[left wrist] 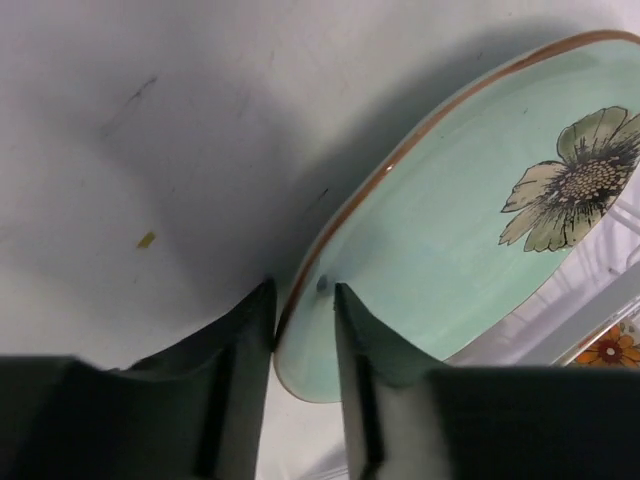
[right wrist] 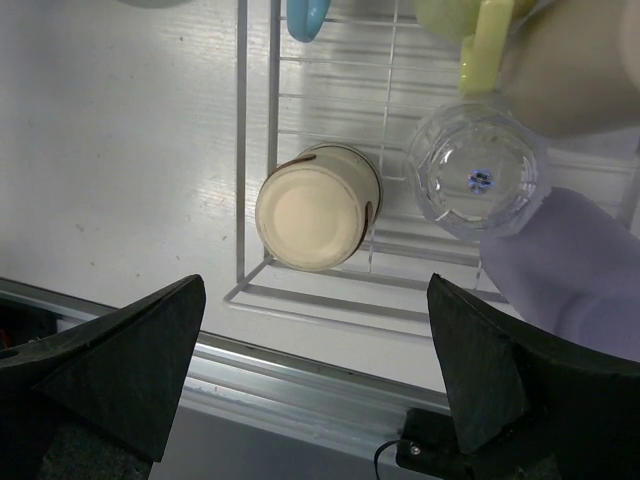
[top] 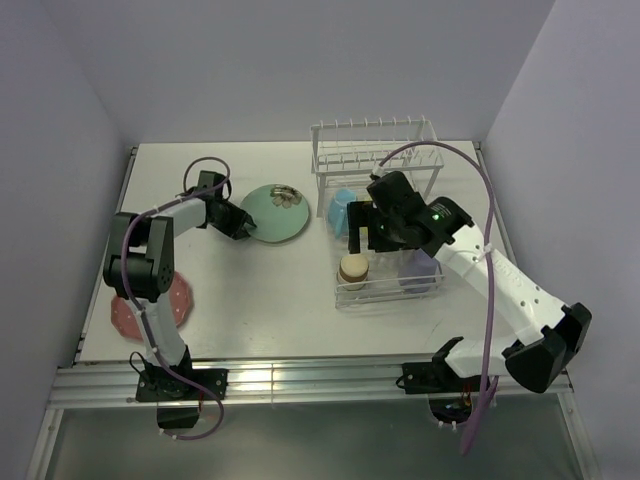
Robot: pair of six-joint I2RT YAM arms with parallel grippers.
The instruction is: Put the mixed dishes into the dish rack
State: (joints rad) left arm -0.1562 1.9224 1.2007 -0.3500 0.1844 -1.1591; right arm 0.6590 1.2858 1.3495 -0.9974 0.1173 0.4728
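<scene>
My left gripper point(top: 241, 223) is closing on the left rim of the mint-green plate point(top: 277, 212). In the left wrist view one finger is on each side of the rim point(left wrist: 303, 300), and the flower-painted plate point(left wrist: 470, 230) tilts up above its shadow on the table. My right gripper point(top: 368, 240) hangs open and empty over the white dish rack point(top: 385, 160). In the right wrist view point(right wrist: 315, 370) it is above the basket, which holds an upturned tan cup point(right wrist: 315, 208), a clear glass point(right wrist: 475, 180), a lavender cup point(right wrist: 570, 270), a yellow cup point(right wrist: 470, 30) and a blue cup point(right wrist: 305, 18).
The pink dotted plate point(top: 150, 305) lies at the table's front left, partly under my left arm. The rack's upright prongs point(top: 370, 135) stand at the back. A metal rail point(top: 300, 380) runs along the near table edge. Walls close in the left, back and right.
</scene>
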